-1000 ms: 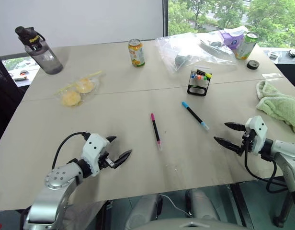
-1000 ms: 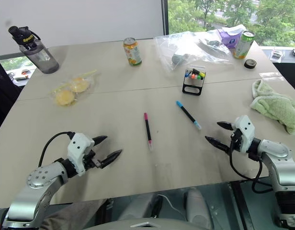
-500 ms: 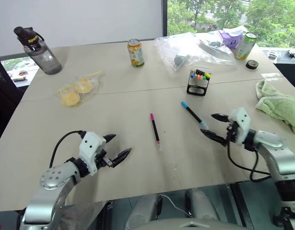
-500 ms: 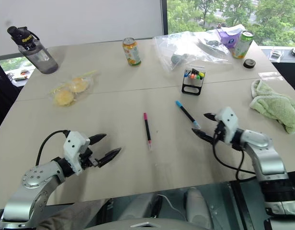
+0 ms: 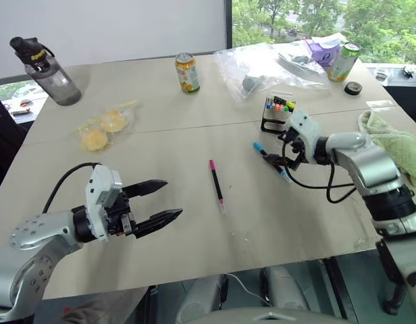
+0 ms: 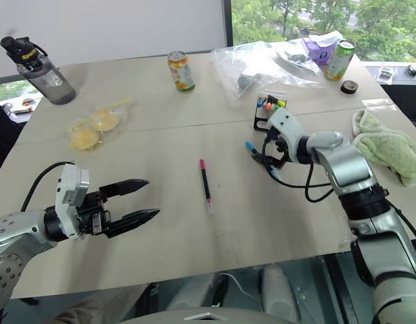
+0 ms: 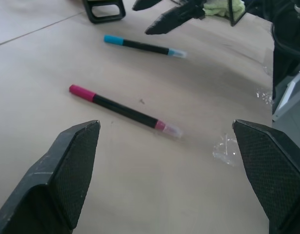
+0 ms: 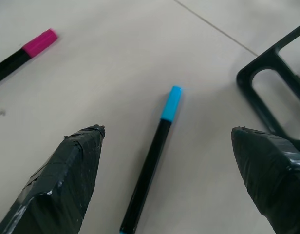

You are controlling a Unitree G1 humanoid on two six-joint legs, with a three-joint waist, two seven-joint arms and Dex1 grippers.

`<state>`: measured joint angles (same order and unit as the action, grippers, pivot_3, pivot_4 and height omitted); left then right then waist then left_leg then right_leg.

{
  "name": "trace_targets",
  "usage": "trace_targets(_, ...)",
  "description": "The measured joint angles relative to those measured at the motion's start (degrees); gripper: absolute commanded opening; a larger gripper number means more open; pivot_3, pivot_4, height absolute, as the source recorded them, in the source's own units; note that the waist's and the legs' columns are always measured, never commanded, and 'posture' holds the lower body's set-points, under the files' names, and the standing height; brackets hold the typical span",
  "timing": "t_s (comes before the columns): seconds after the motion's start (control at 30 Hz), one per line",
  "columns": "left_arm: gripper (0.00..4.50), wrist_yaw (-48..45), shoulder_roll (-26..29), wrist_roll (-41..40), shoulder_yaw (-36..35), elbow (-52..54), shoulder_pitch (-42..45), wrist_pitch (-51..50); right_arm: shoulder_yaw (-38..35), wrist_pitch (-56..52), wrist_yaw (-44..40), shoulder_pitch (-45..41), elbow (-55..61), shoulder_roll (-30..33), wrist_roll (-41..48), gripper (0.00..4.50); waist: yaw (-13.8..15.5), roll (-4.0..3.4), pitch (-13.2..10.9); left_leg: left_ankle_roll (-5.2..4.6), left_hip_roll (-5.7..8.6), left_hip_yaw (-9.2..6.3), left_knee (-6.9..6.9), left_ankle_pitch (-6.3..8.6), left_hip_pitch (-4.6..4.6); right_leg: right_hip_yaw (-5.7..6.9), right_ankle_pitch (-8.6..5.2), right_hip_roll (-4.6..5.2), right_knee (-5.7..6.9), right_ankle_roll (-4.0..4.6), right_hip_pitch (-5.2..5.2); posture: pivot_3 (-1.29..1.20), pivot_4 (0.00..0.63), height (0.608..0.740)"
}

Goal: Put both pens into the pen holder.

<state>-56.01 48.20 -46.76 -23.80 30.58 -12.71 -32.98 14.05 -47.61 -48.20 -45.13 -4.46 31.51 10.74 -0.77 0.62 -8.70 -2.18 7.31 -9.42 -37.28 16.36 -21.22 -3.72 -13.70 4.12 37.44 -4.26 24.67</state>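
A pale beige worktop (image 5: 194, 223) with a seam line across its middle stands before a white wall and a window onto green trees. The slim black pen with a blue cap (image 5: 272, 162) lies toward the right of the worktop's centre, just in front of the small black pen holder (image 5: 278, 113), which holds bright-capped markers. The slim black pen with a pink cap (image 5: 217, 185) lies near the centre, well apart from the blue one.

The right gripper (image 5: 287, 150) hangs over the blue-capped pen with its black fingers spread, one to each side of the barrel, nothing held. The left gripper (image 5: 157, 201) hovers near the front left edge, fingers spread wide and empty, pointed toward the pink-capped pen.

Toward the far edge stand an orange printed drink can (image 5: 187, 73) and a crumpled clear plastic bag (image 5: 269, 67); a dark-lidded grey water bottle (image 5: 46, 64) sits at the far left corner, a green can (image 5: 344, 61) at the far right. A pale green towel (image 5: 397, 145) lies by the right edge, and a clear bag of yellow buns (image 5: 103, 128) left of centre.
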Motion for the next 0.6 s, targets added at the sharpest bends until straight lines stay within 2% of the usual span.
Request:
trace_targets(0.2,4.50,0.8,0.2,1.0,-0.9,1.8,-3.3,-0.1,4.0,-8.7,1.0,-3.0,-2.9,-1.3,-1.2,4.45,-0.1,-0.01,0.0,0.01,0.00,0.01,0.01,0.01,-0.29,0.01,0.00,0.00,-0.08,0.01,0.25,0.00,0.150,0.739)
trace_targets(0.3,4.50,1.2,0.1,1.8,-1.2,1.9,-4.1,0.1,10.2,-12.4,1.0,-6.8,-4.6,0.0,-4.4,4.45,-0.2,-0.02,0.0,0.02,0.00,0.06,-0.14,0.00,-0.66,0.00,0.03,0.01,0.12,0.04,0.65,0.00,0.150,0.739)
trace_targets(0.4,4.50,1.5,0.1,2.9,-1.0,2.0,-3.9,0.5,14.4,-14.6,1.0,-10.1,-5.8,0.7,-7.1,4.45,-0.2,-0.02,0.0,0.04,0.00,0.06,-0.13,-0.01,-0.66,-0.02,0.03,0.00,0.19,0.05,0.70,0.00,0.150,0.739)
trace_targets(0.6,4.50,1.3,-0.9,6.1,2.4,0.9,-2.4,2.5,24.1,-17.1,-6.0,-17.6,-10.5,0.8,-9.3,4.45,-0.2,-0.02,0.0,0.04,0.00,0.11,-0.13,-0.01,-0.67,-0.04,0.03,0.01,0.19,0.05,0.70,0.00,0.150,0.739)
